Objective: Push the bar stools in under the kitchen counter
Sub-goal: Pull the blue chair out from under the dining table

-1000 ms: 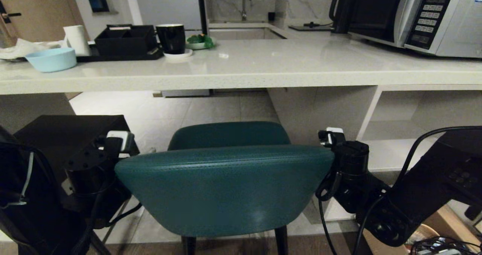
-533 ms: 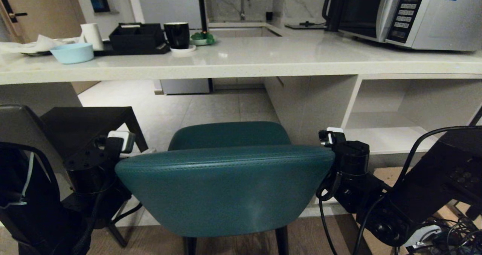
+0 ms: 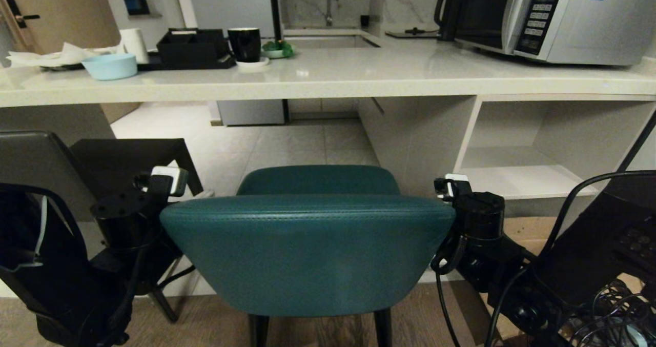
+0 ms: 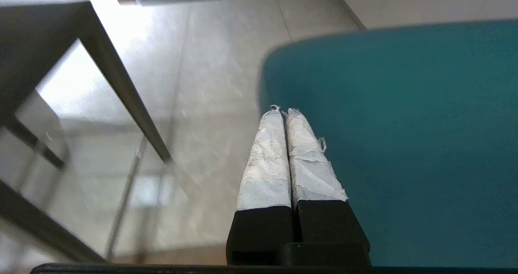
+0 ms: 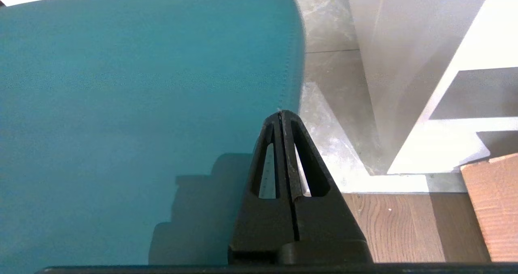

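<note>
At centre frame the teal stool (image 3: pixel 307 249) stands short of the desk (image 3: pixel 328 83), flanked by closed, empty left end effector (image 4: pixel 284 112) and right end effector (image 5: pixel 280 114); the grey stool (image 3: pixel 123 162) also remains out.

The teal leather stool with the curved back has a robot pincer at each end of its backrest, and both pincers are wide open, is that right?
Not quite. Both are shut: the wrist views show the left pincer and the right pincer with fingers pressed together, one at each end of the teal leather stool's curved backrest.
</note>
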